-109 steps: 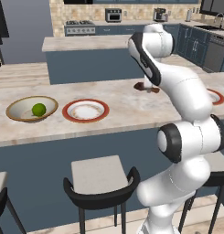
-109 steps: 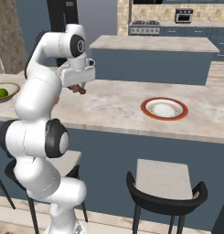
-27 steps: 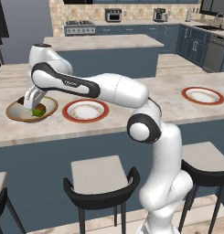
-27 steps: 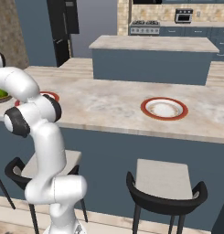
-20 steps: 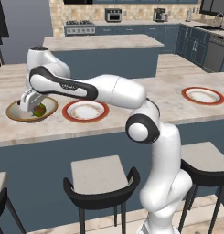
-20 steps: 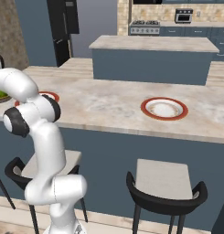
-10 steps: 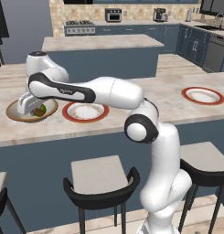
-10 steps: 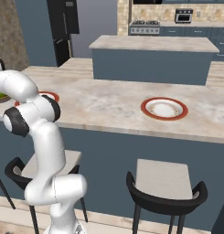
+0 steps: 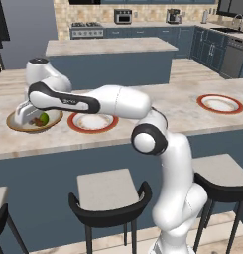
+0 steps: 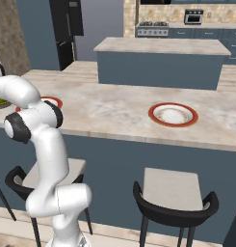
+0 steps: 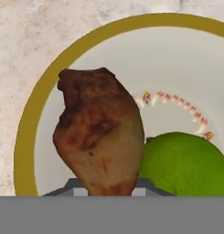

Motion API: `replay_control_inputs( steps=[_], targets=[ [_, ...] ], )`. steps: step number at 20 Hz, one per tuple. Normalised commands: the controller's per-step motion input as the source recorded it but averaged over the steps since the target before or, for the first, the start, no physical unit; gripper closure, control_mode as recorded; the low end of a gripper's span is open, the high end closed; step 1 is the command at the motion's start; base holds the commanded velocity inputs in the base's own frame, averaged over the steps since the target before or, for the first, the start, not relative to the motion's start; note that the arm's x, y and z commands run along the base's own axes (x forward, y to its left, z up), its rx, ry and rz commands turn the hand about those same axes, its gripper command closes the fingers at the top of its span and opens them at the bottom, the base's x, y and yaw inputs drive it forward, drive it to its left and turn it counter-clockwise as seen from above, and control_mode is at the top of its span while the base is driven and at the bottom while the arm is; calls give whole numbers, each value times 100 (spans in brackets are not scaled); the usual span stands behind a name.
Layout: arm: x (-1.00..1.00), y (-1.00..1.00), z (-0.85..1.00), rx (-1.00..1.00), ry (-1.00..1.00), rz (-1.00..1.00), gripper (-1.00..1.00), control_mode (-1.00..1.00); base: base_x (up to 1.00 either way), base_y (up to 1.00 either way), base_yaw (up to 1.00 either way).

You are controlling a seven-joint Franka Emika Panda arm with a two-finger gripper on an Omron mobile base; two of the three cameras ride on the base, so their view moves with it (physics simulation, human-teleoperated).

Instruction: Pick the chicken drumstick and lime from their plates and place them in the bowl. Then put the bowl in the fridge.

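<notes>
My gripper (image 9: 32, 117) reaches down into the tan bowl (image 9: 54, 120) at the left end of the counter, shut on the brown chicken drumstick (image 11: 99, 132). In the hand view the drumstick hangs thick end out, just above the bowl's pale inside (image 11: 177, 68). The green lime (image 11: 186, 164) lies in the bowl right beside it. In the left base view the lime (image 9: 44, 118) sits next to the hand. A red-rimmed plate (image 9: 74, 122) stands just right of the bowl, and another plate (image 9: 219, 103) lies at the far right. The dark fridge (image 10: 66, 29) stands beyond the counter.
Bar stools (image 9: 105, 191) line the near side of the counter (image 9: 167, 109). A second island (image 9: 108, 47) stands behind it, with a stove and cabinets along the back wall. My long white arm (image 9: 118, 101) stretches low over the near plate.
Over the last second the hand has sunk lower into the bowl with the drumstick. Several seconds ago it was lifting the drumstick from the counter between the two plates.
</notes>
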Motion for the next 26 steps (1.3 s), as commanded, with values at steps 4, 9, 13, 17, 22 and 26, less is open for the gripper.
replay_control_inputs(
  steps=[4, 9, 13, 17, 22, 26],
  targets=[
    [11, 17, 0, 0, 2, 0, -100, -100, 0, 0, 0],
    [4, 3, 0, -2, 6, 0, -100, -100, 0, 0, 0],
    [0, -3, 2, -1, 3, 0, -100, -100, 0, 0, 0],
    [-2, -13, 23, 0, 0, -1, -100, -100, 0, 0, 0],
    [-26, -30, 18, 0, 0, -7, -100, -100, 0, 0, 0],
    [-41, -47, 1, 0, 0, -12, -100, -100, 0, 0, 0]
  ],
)
